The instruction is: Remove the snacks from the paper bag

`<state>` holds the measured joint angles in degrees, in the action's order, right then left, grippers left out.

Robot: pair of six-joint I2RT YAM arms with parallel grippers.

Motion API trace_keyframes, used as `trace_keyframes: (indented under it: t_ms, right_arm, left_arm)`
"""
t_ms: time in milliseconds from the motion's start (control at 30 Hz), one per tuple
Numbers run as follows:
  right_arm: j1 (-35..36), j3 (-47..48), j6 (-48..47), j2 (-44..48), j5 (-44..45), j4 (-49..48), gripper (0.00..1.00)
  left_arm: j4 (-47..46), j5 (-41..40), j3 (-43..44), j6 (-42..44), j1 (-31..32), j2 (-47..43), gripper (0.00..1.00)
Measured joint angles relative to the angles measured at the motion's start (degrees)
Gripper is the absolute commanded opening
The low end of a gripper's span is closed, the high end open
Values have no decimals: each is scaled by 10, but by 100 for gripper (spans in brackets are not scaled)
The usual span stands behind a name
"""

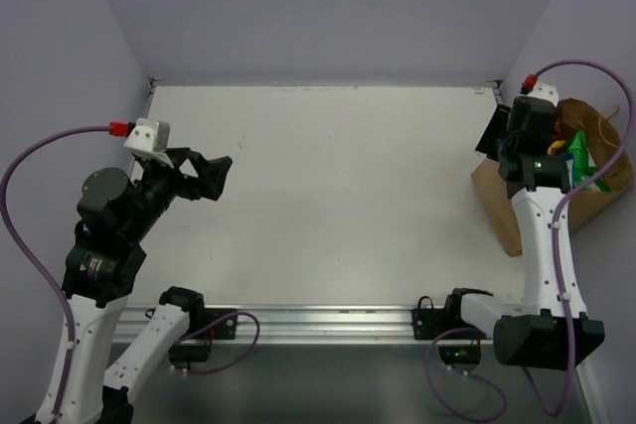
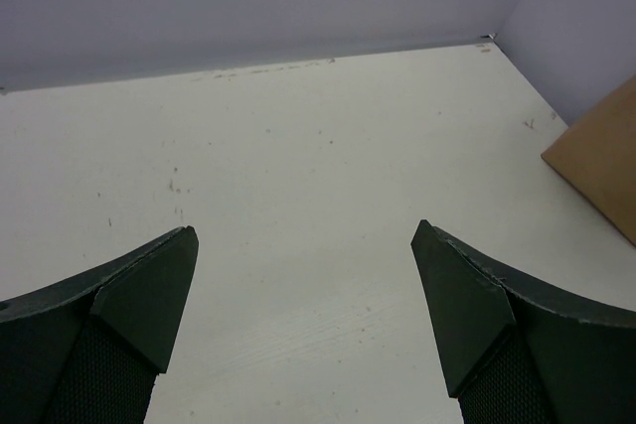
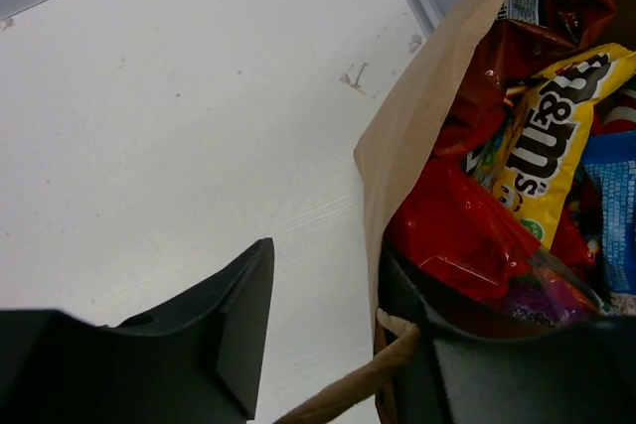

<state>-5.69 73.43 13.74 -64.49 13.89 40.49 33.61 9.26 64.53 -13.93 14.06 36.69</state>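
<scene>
Several crinkly foil snack packets [image 3: 457, 235], red and yellow, inside plain brown kraft paper bag [image 3: 412, 136] at right edge of white bench [image 1: 328, 196]. Right fingers [image 3: 234, 335] spread, straddling bag wall, gripping nothing. Left fingers [image 2: 139, 295] spread, empty. We judge risk: closing pinches paper, dragging bag, not snack.

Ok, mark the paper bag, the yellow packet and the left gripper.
paper bag [image 3: 417, 136]: right wrist view, its side wall.
yellow packet [image 3: 552, 141]: right wrist view, its printed front.
left gripper [image 2: 303, 230]: left wrist view, between fingertips.
</scene>
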Motion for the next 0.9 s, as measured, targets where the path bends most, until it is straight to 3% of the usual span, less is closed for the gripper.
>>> trace_keyframes:
  t_ms: [167,200,267,467,700,900]
  right_arm:
    - [0,-10,-4,-3,-4,-9,23]
    - [-1,-12,-4,-3,-3,-12,11]
    - [-1,-14,-7,-3,-3,-11,0]
    - [40,-11,-13,-6,14,3,0]
    - [226,46,24,-51,53,67,0]
    - [402,177,105,-159,89,118,0]
  left_arm:
    - [1,1,0,0,0,0,100]
    - [2,1,0,0,0,0,100]
    - [3,2,0,0,0,0,100]
    - [4,3,5,0,0,0,100]
    - [4,7,14,0,0,1,100]
    - [4,8,23,0,0,2,100]
